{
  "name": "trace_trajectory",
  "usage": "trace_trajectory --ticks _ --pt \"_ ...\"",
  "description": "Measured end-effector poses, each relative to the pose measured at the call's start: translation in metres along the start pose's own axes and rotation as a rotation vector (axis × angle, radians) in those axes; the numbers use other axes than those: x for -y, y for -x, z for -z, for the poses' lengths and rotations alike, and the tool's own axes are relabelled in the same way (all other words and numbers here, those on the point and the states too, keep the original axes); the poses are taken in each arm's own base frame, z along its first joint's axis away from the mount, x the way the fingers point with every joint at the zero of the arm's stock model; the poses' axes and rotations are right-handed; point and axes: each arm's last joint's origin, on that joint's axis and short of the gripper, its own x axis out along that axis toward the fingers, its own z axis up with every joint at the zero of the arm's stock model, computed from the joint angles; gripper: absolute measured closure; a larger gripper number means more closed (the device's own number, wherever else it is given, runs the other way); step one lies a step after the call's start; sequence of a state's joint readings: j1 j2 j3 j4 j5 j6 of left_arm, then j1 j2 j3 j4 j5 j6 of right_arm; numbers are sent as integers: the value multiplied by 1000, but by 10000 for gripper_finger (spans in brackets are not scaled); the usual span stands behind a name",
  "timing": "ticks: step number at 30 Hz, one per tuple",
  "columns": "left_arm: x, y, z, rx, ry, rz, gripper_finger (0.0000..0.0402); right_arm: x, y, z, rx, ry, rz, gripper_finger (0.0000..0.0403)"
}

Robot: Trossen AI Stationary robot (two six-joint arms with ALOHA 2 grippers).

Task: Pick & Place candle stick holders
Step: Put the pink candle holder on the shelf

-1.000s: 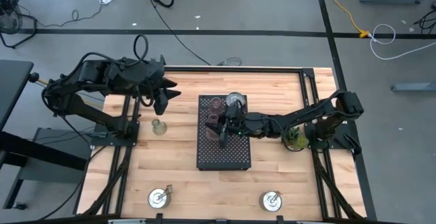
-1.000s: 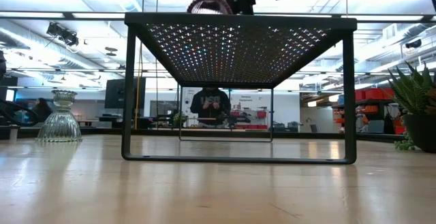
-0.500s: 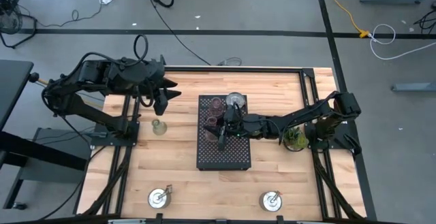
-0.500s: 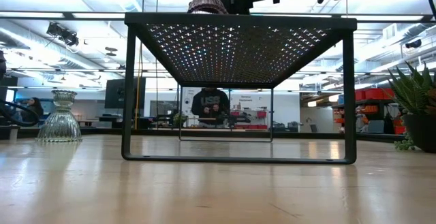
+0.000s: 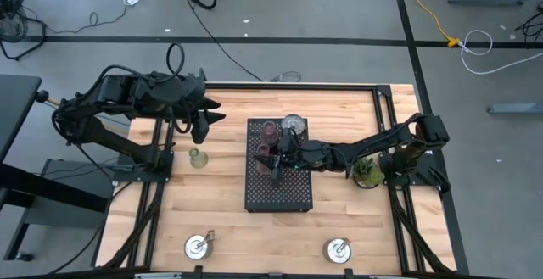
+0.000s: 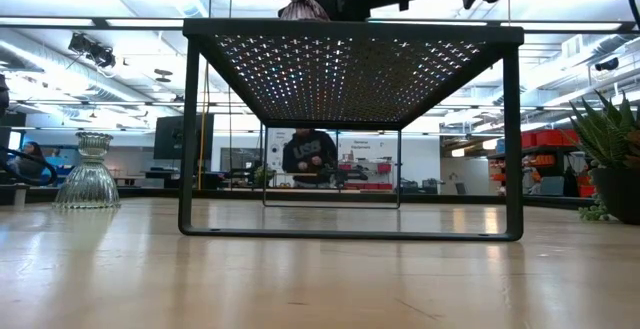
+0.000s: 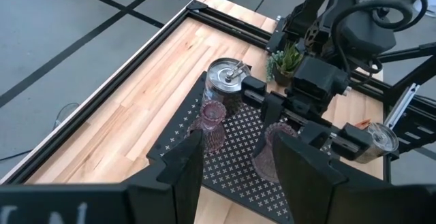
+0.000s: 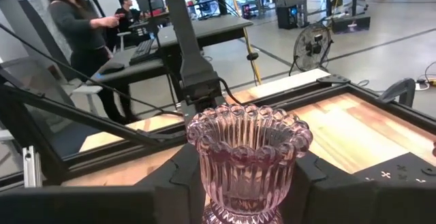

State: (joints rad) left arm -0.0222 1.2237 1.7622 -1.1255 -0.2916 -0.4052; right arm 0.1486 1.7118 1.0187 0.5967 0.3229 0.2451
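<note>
1. The high camera hangs overhead, looking straight down on the whole wooden table, with the black perforated tray near centre.
2. The low camera sits at tabletop level, facing level under that tray into the room beyond.
3. The left wrist camera looks down from a distance, with the tray at its 6 o'clock.
4. The right wrist camera sits close behind a pink glass holder, facing the room.

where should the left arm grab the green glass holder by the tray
Probably from straight above, fingers across the narrow stem of the green glass holder under its flared cup: it stands upright on bare table left of the tray, and its ribbed skirt widens toward the base.
</note>
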Motion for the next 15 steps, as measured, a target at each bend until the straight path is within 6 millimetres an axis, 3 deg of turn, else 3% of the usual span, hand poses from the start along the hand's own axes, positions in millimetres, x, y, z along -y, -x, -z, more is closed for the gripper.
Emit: trace_trajectory --ticks 15 --pt "0 0 0 0 0 0 223 3 -1 -1 24 -11 55 280"
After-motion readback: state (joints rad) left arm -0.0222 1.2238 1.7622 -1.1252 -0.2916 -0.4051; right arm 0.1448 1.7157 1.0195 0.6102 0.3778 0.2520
